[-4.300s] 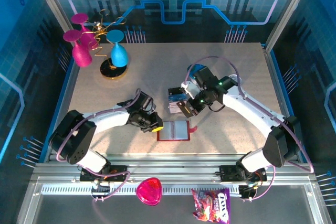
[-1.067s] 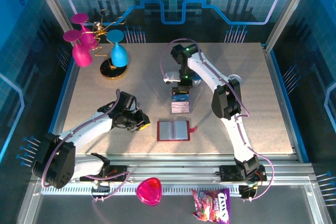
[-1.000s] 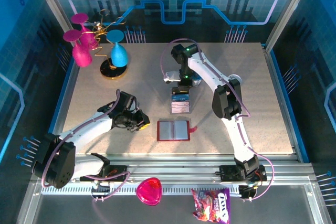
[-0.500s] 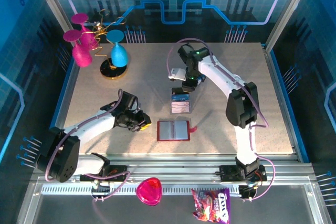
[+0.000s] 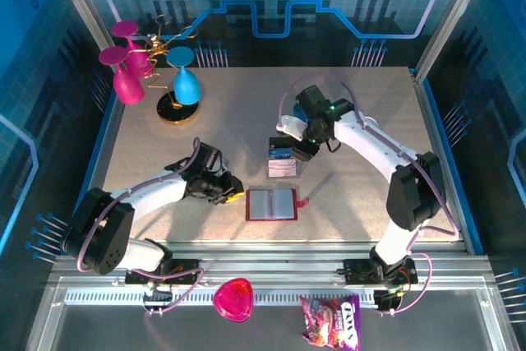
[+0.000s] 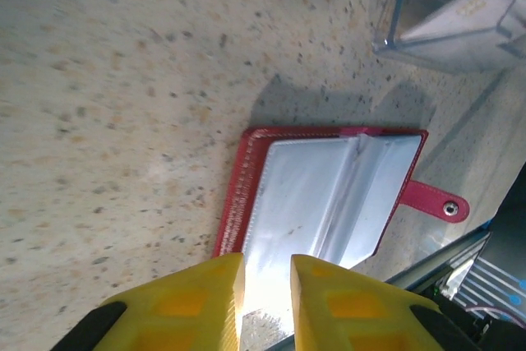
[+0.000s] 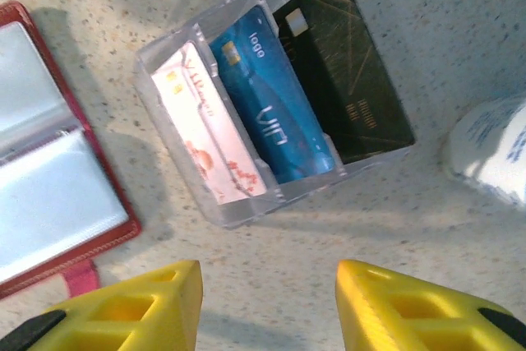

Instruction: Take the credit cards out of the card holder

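Open card holder lies flat near the middle of the table's front edge, snap tab at 3 o'clock, its clear pockets apparently empty. The clear stand at its 12 o'clock holds the credit cards, one per tier: pinkish-white card, blue card, black card. Thin, stiff, light and probably slick, each is best pinched across its exposed upper edge. Right gripper hovers near the stand, jaws wide, empty. Left gripper, at the holder's 9 o'clock, is narrow and empty.
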